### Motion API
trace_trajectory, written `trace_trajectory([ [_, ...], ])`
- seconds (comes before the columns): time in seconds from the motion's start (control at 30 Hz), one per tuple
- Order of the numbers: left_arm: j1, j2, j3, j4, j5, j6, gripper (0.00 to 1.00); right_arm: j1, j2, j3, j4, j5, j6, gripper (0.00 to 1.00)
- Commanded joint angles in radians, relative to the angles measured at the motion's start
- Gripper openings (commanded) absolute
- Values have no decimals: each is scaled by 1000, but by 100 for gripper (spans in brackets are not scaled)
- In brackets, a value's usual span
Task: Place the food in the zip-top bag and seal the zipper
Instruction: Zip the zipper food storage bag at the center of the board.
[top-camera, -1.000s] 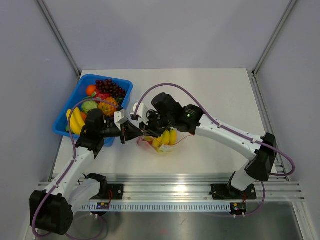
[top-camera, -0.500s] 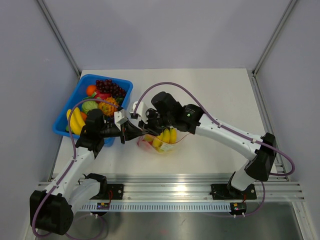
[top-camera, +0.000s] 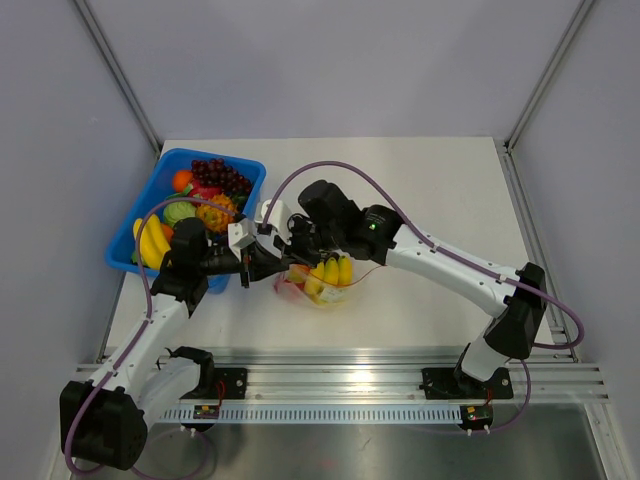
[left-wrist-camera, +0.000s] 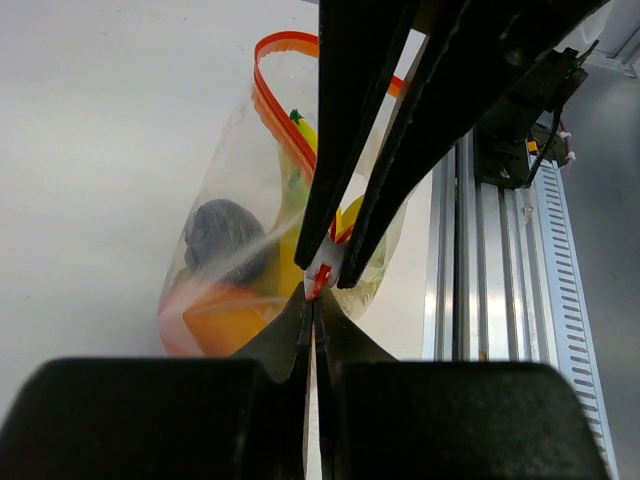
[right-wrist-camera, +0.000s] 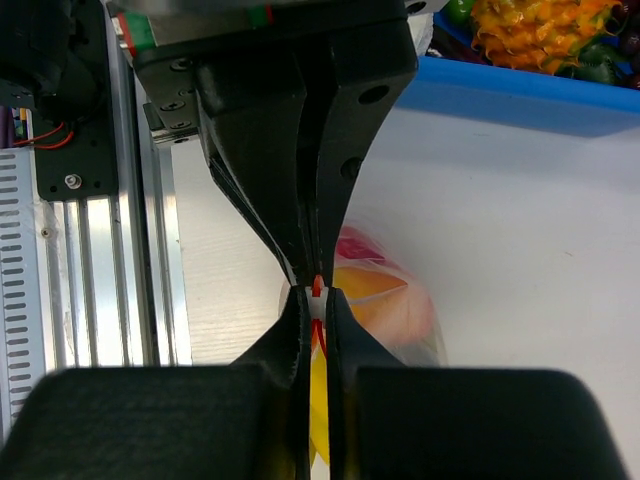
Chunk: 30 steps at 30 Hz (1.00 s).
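At the upper left of the overhead view the blue tray (top-camera: 215, 157) is seen, with other fruit (top-camera: 210, 190) left in it. Just right of it, the left gripper (left-wrist-camera: 313, 300) is clamped tight on the zipper (left-wrist-camera: 283, 118) at one end of the zip-top bag (top-camera: 325, 292). The bag lies on the table (top-camera: 430, 200) at the centre of the frame with the food (top-camera: 330, 272) inside (yellow pieces plus something orange, as far as can be told through the plastic).

And now the change: the right gripper (right-wrist-camera: 315, 300), whose jaws stood part-open a second ago, has been snapped shut on the same red strip, tip to tip with the left one. In the left wrist view the strip is pinched low at the centre. Further up the frame it is seen looping apart, so the mouth is judged unsealed beyond the pinch. The filling is judged done; a run along the strip, pressing it closed, appears to be what remains.
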Motion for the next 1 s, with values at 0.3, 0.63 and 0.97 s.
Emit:
trace_trajectory([
  [0.3, 1, 9, 46, -7, 57, 51, 34, -7, -45, -27, 44, 17, -1, 0],
  [0.63, 1, 3, 75, -47, 59, 58, 41, -7, -47, -29, 47, 20, -1, 0],
  [0.97, 1, 11, 83, -63, 70, 58, 14, -5, -56, -30, 50, 19, 5, 0],
])
